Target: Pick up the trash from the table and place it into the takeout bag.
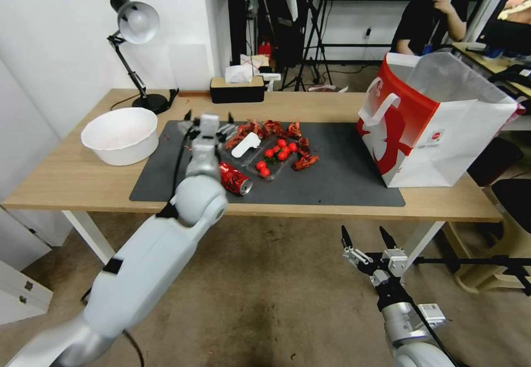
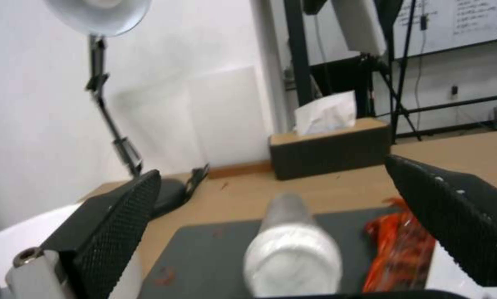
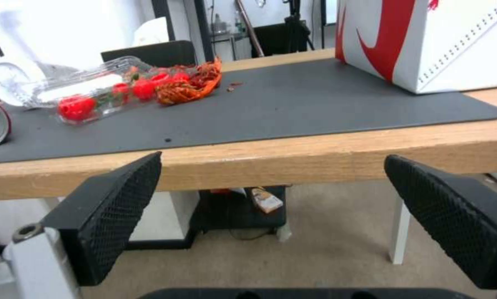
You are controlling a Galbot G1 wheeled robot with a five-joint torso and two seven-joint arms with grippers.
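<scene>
My left gripper (image 1: pixel 209 116) reaches over the dark mat (image 1: pixel 332 173) on the table (image 1: pixel 72 179), open. In the left wrist view a clear cup (image 2: pixel 293 253) with a white lid lies on its side between the spread fingers (image 2: pixel 110 224), touching neither. A red soda can (image 1: pixel 237 181) lies on the mat beside my left forearm. The takeout bag (image 1: pixel 437 118) stands open at the table's right end. My right gripper (image 1: pixel 363 233) is open just in front of the table's front edge, facing it.
A clear tray of cherry tomatoes (image 1: pixel 274 154) sits mid-mat, with red crawfish shells (image 1: pixel 276 128) behind it and a white oblong piece (image 1: pixel 246 145) beside it. A large white bowl (image 1: pixel 120 135) stands at the left. A desk lamp (image 1: pixel 135 21) and a tissue box (image 1: pixel 238 88) line the back edge.
</scene>
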